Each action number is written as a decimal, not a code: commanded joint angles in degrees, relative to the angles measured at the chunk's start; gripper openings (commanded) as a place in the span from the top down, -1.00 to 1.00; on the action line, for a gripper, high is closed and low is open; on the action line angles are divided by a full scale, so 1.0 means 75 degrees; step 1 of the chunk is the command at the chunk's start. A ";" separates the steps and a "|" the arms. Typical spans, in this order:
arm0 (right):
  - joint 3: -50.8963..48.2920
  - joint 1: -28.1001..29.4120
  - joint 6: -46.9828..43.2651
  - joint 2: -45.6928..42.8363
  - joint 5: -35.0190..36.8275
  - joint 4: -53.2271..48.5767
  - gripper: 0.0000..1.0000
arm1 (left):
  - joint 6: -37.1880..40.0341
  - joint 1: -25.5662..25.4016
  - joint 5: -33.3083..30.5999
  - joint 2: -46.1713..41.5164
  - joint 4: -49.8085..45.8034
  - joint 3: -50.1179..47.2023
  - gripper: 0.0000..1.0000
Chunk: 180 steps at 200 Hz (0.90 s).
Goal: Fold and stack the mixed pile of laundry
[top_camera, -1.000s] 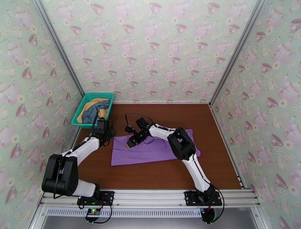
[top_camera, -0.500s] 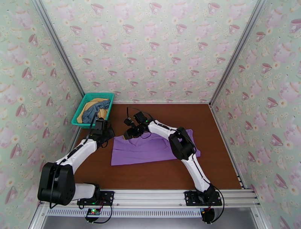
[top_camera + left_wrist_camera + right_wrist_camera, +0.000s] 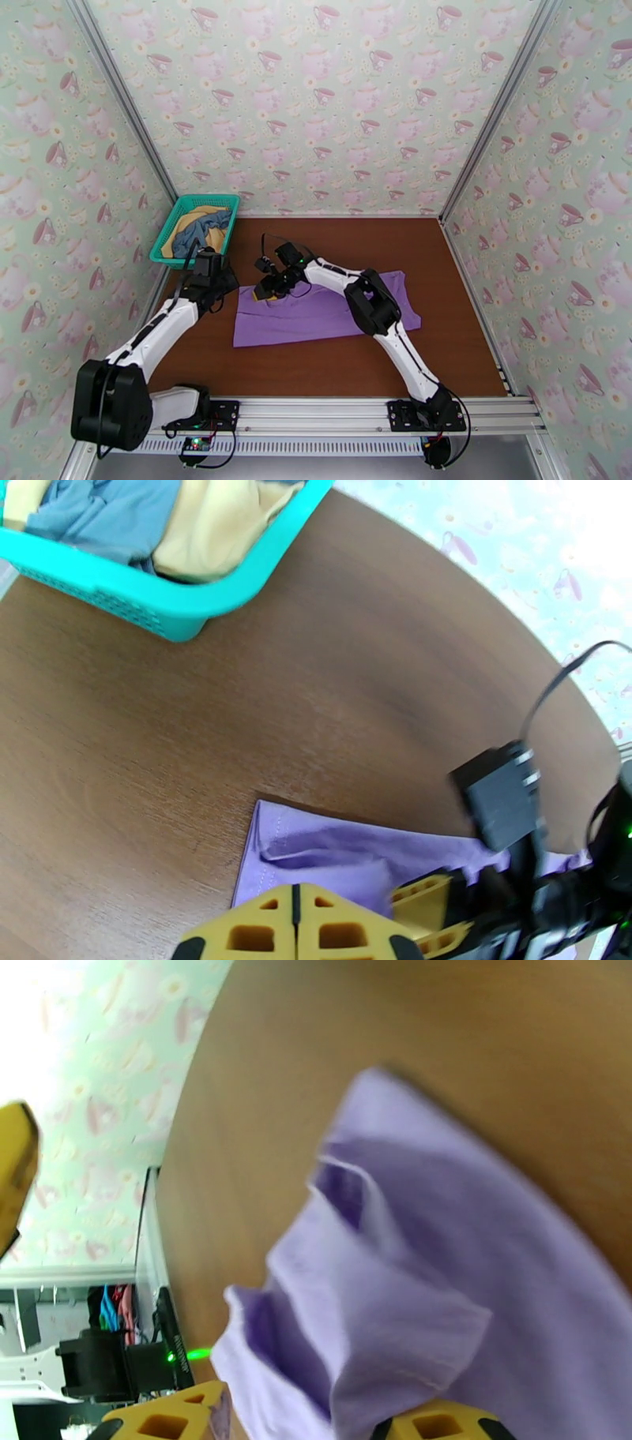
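Now — right pincer (image 3: 265, 290) open around lilac shirt (image 3: 316, 320) edge | bare table (image 3: 450, 268) rightward

White arms (image 3: 162, 328), black joints (image 3: 110, 403), yellow-fingered left gripper (image 3: 294, 898)

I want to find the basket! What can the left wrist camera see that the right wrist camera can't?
Left wrist, not right wrist: the teal basket holding grey-blue cloth and yellow cloth, plus the shut left pincer. Right wrist, not left wrist: up close, how the cloth bunches up between the right pincer fingers. Both: the purple shirt, the brown table and the right pincer.
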 commanded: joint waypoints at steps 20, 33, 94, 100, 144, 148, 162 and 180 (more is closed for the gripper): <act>-0.0314 0.0214 -0.0345 -0.0484 -0.0373 0.0123 -0.02 | 0.0156 0.0038 -0.0171 -0.0532 -0.0441 -0.0204 0.83; -0.0360 0.0246 -0.0380 -0.0476 -0.0421 0.0090 -0.04 | 0.0173 0.0046 -0.0211 -0.0621 -0.0506 -0.0250 0.82; -0.0663 0.0317 -0.0644 -0.0858 -0.0084 -0.0030 -0.05 | 0.0158 0.0039 -0.0195 -0.0752 -0.0660 -0.0318 0.78; -0.0730 0.0292 -0.0830 -0.1038 0.0192 -0.0233 -0.05 | 0.0163 0.0027 -0.0145 -0.0719 -0.0680 -0.0300 0.78; -0.3171 -0.1345 -0.1237 -0.4264 0.3134 -0.1204 -0.04 | 0.0148 -0.0241 0.0909 0.0156 -0.0656 -0.0102 1.00; -0.3498 -0.1610 -0.1244 -0.4552 0.3330 -0.1236 -0.04 | 0.0139 -0.0318 0.0967 0.0305 -0.0604 -0.0086 1.00; -0.4464 -0.2615 -0.1349 -0.5675 0.3796 -0.1530 -0.06 | 0.0090 -0.0695 0.1096 0.0858 -0.0328 0.0006 1.00; -0.5272 -0.3745 -0.1704 -0.6342 0.3995 -0.1930 -0.03 | -0.0015 -0.1196 0.1094 0.1816 0.0005 0.0316 1.00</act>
